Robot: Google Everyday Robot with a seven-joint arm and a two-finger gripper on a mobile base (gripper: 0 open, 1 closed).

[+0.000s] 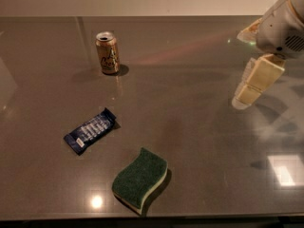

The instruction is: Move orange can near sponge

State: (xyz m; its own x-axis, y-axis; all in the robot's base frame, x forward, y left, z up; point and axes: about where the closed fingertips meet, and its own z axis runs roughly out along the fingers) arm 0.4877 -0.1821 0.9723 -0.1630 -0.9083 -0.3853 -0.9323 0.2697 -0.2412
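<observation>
Gripper [242,99] hangs at the right side of the view, its cream-coloured end pointing down and to the left below the white arm housing [285,30]. It is over the right part of the table [190,141], and whether it is open or closed cannot be told from this angle. It is not touching any of the three things on the surface and sits well apart from all of them. The orange can [108,53] stands upright on the far left-centre of the table, silver top up and dark markings facing the camera. What the can holds, if anything, cannot be seen. The sponge [140,178] lies flat near the front edge, dark green side up with its pale lower layer showing along the right-hand edge. It is well apart from the can. Between the two, and a little to the left of a straight line from one to the other, lies a flat dark-blue snack wrapper [90,130], set diagonally and touching neither. Bare grey tabletop separates the gripper from the can. The glossy surface carries a small round glare spot [96,202] just left of the sponge and a brighter rectangular reflection [284,169] near the front right.
</observation>
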